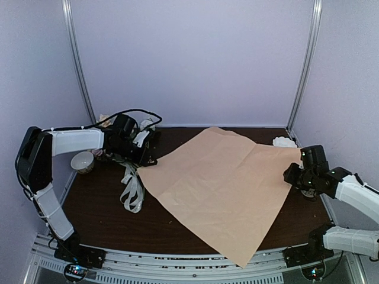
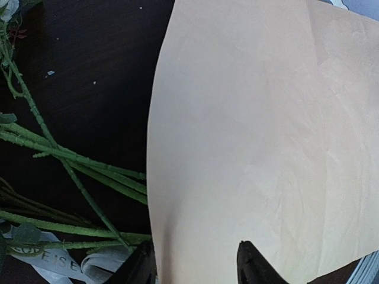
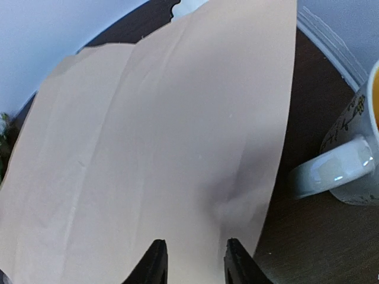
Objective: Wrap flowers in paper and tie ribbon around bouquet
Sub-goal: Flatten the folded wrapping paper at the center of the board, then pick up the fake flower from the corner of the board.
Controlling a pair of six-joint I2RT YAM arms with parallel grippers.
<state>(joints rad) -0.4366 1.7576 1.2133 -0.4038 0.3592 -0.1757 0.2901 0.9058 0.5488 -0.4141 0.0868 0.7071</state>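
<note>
Top external view showed one large tan kraft paper sheet [image 1: 219,189] spread flat mid-table. One bunch of green-stemmed flowers [image 2: 77,163] and one cream lettered ribbon [image 1: 131,192] lay at its nine o'clock. The left gripper [image 2: 195,266] at the sheet's nine o'clock corner and the right gripper [image 3: 192,260] at its three o'clock corner each stood with fingers parted, holding nothing. The spreading step looked done; the next move called for lifting the flowers onto the sheet.

I work in a robot test booth, more lab than home: plain pale walls [image 1: 189,59] with metal corner rails [image 1: 305,65] close in one dark table [image 1: 106,207]. My arms [image 1: 74,141] are bolted to an aluminium frame [image 1: 177,260] at its near edge, cables [image 1: 124,111] trailing. Paper [image 1: 219,183], a mug [image 3: 349,160] and a bowl [image 1: 82,161] lie about as props.
</note>
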